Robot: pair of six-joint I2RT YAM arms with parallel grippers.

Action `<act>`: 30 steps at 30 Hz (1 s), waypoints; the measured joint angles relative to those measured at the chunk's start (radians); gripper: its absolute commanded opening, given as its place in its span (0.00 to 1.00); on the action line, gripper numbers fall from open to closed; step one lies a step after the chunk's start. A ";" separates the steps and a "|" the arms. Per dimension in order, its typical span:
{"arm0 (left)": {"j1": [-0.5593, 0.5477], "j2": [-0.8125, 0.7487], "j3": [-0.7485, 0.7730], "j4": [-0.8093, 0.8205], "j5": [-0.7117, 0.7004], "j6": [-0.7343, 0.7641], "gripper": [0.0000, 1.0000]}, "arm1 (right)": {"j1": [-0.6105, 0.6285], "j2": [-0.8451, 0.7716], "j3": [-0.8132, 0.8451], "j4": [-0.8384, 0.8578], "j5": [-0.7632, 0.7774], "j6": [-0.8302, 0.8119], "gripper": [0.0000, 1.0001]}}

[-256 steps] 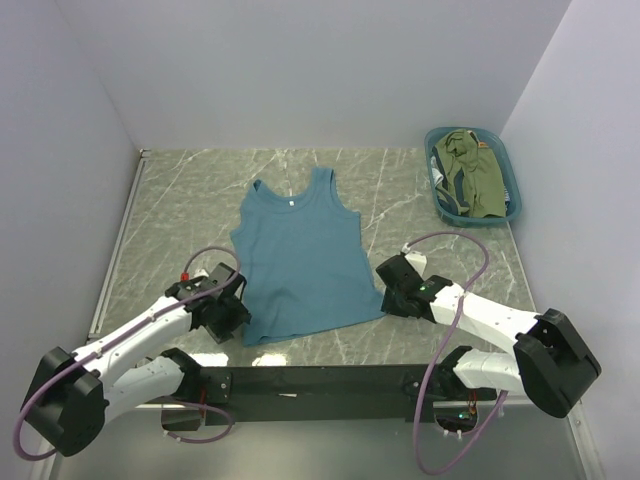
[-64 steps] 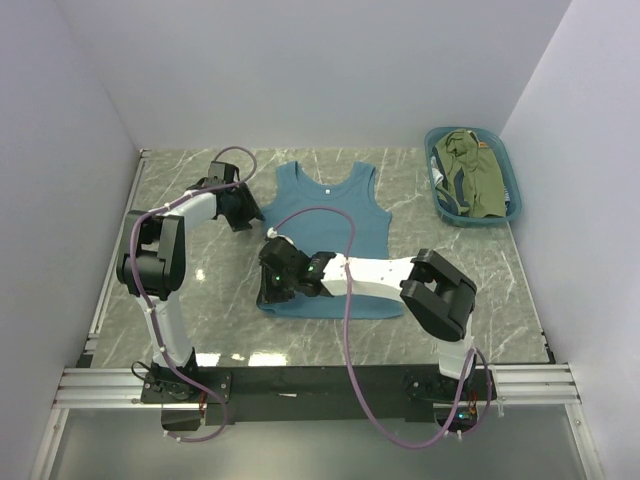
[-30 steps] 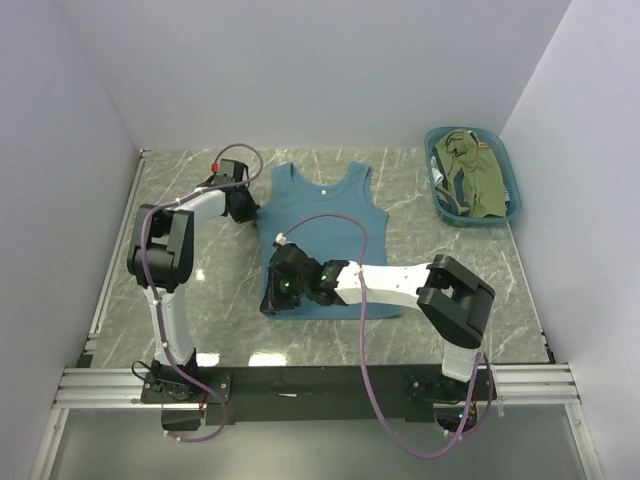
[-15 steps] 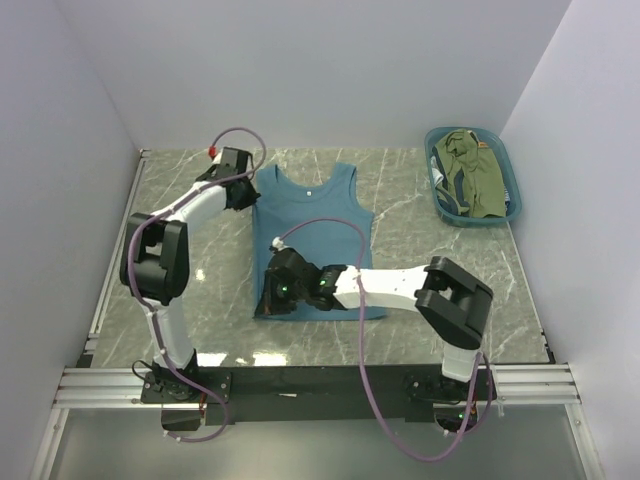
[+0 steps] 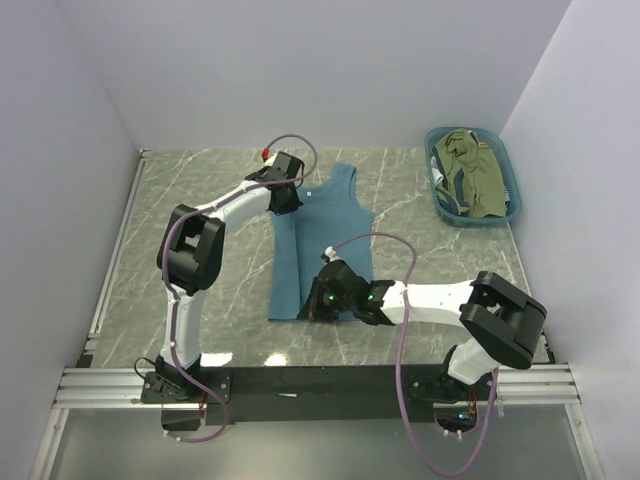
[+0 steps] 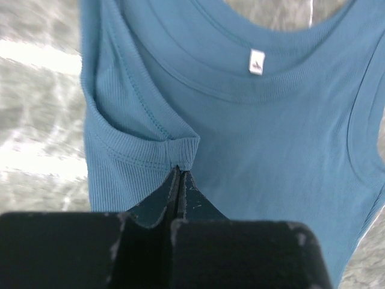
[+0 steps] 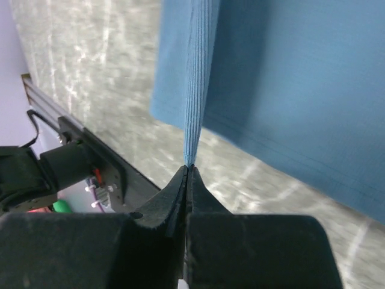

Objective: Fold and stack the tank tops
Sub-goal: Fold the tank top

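I see the L gripper (image 6: 179,176) clenched on the teal tank top (image 5: 300,255) at its underarm, toward the far edge of the table (image 5: 200,290); the R gripper (image 7: 187,171) is pinched tight on the hem nr the near edge, w/ a ridge of cloth rising from its tips. The top lies lengthwise mid-surface, its left side doubled over the rest; the olive-green top (image 5: 478,180) sits bunched in the teal basket (image 5: 516,190) at the far right corner, well apart.

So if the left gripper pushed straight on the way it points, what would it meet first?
The teal tank top itself: the left gripper, shut on a folded edge of it, points across the flat layer beyond. How high it rides above that layer is unclear.
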 measured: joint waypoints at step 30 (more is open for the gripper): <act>-0.053 0.055 0.053 0.055 0.020 0.043 0.38 | -0.014 -0.224 -0.195 -0.049 0.138 0.048 0.33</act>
